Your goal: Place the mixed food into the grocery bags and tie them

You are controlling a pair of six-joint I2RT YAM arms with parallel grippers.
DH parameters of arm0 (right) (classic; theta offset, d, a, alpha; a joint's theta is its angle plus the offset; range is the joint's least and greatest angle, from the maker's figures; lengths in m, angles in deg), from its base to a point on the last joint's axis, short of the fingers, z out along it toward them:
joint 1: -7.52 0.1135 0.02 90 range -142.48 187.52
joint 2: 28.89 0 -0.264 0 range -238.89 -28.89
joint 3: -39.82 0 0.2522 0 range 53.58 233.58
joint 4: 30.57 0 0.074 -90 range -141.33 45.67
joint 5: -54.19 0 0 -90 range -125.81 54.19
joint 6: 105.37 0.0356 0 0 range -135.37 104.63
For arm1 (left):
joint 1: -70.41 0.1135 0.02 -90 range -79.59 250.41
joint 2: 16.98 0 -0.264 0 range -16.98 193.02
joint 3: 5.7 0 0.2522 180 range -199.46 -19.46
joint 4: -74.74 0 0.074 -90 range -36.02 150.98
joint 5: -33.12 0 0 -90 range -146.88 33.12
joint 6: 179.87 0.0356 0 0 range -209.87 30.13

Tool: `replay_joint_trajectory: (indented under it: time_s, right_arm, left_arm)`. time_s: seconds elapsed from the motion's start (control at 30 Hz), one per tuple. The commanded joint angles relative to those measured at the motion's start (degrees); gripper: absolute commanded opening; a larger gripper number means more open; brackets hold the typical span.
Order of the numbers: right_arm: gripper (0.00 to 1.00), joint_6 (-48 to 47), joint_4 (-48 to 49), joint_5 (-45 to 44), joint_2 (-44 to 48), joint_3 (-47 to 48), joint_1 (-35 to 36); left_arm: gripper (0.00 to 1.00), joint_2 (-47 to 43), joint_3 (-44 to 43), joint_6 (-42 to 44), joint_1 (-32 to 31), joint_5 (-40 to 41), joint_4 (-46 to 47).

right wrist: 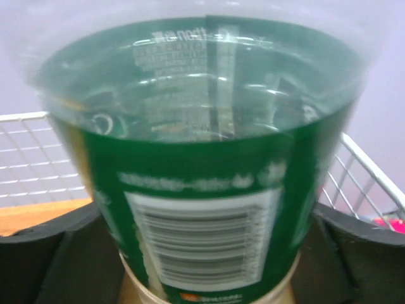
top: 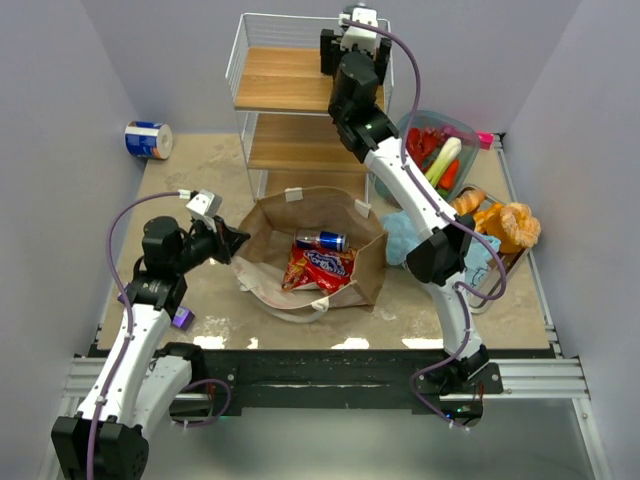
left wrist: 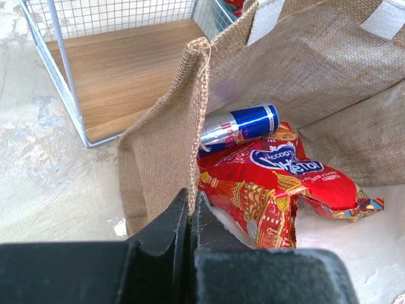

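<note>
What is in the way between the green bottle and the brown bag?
Nothing visible. The bottle stands between the right gripper's fingers on the rack's top shelf; the bag gapes open, its edge pinched by the left gripper, with room beside the can and packet.

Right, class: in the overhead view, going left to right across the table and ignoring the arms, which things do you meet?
Blue-and-white roll, purple bar, brown bag, light-blue plastic bag, breads.
</note>
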Motion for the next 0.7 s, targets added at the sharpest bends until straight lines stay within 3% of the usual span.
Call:
replay_joint_trajectory:
  time_s: [0.0,0.1,0.33,0.43,0.67]
  right_arm:
    - [0.79,-2.92,2.89,5.23,-2.03,2.60,-1.76]
    - [0.61,-3.80,4.56,8.92,-1.95,2.51,-1.94]
    - [0.36,-3.19,7.72,13.76,1.13,-0.12,-1.68]
    - [0.28,-3.28,8.34,16.65,2.97,-0.04,-1.24]
    - [0.17,-8.01,9.39,22.54,10.09,-1.09,4.72]
  left_arm:
    - [0.00,0.73,-0.57,-0.11,-0.15,-0.21,0.74]
    - [0.00,0.90,-0.57,-0.02,-0.15,0.23,0.56]
    - [0.00,0.82,-0.66,0.15,-0.15,0.58,0.30]
    - [0.00,0.73,-0.66,0.15,-0.15,0.58,0.30]
    - [0.00,0.55,-0.75,0.15,-0.15,1.02,0.30]
